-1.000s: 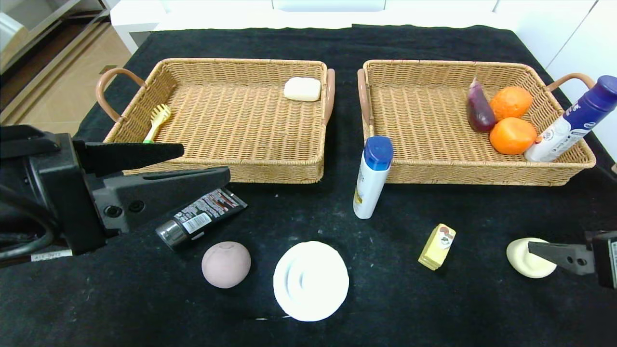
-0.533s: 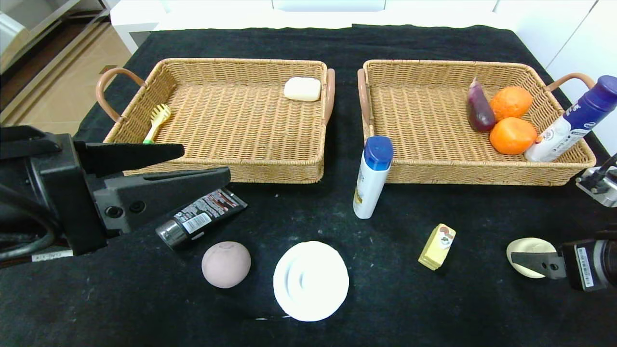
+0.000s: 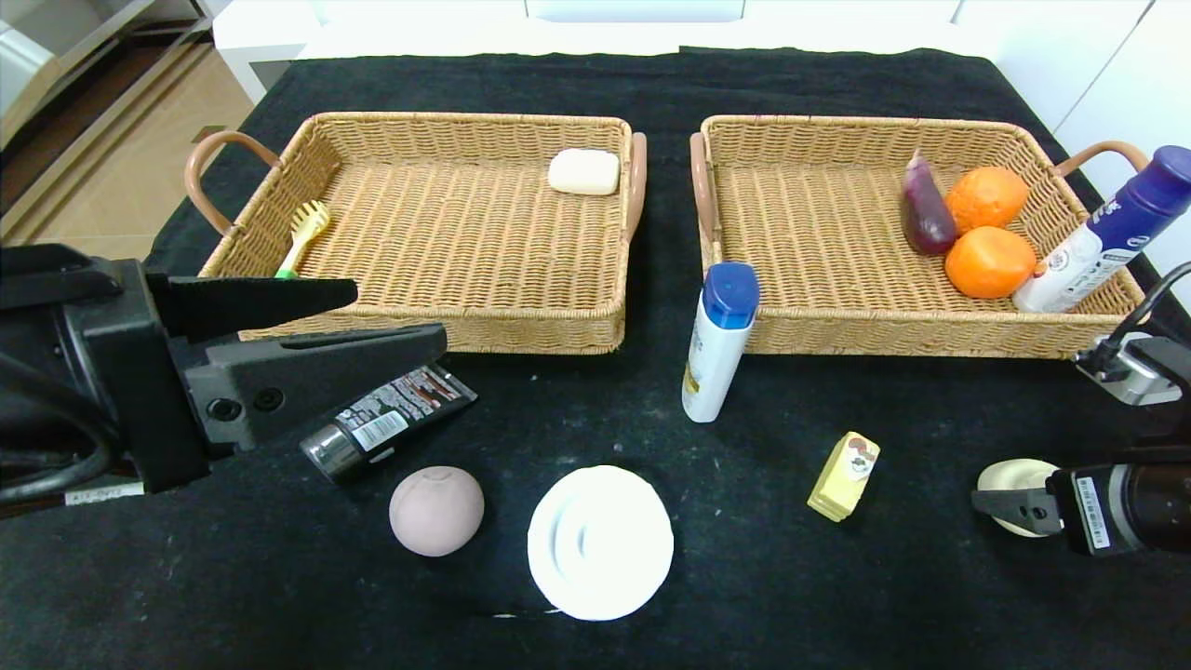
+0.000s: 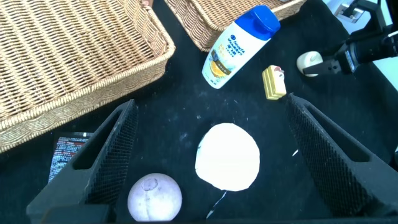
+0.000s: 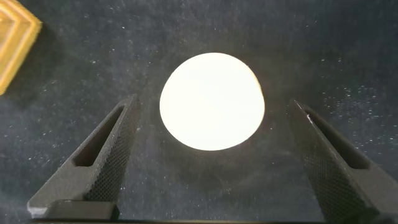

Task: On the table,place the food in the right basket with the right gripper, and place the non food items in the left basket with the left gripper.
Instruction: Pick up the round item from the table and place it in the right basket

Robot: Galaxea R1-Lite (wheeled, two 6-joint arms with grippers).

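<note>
Two wicker baskets sit side by side: the left basket (image 3: 423, 223) holds a soap bar (image 3: 583, 172) and a yellow pasta fork, the right basket (image 3: 893, 233) an eggplant (image 3: 924, 212), two oranges (image 3: 988, 237) and a leaning bottle (image 3: 1103, 233). My right gripper (image 5: 211, 163), fingers spread wide, straddles the smooth cream-white round bun (image 5: 211, 101) on the table (image 3: 744, 577). My left gripper (image 3: 391, 321) hangs open near the black tube (image 3: 386, 423).

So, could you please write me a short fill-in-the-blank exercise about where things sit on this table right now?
1. The soap bar lies in the ____ basket.
2. The two oranges lie beside a purple ____.
3. The right hand hangs open over the cream-white ____.
4. The yellow cake slice lies on the black ____, outside both baskets.

Missing words: left; eggplant; bun; cloth
</note>
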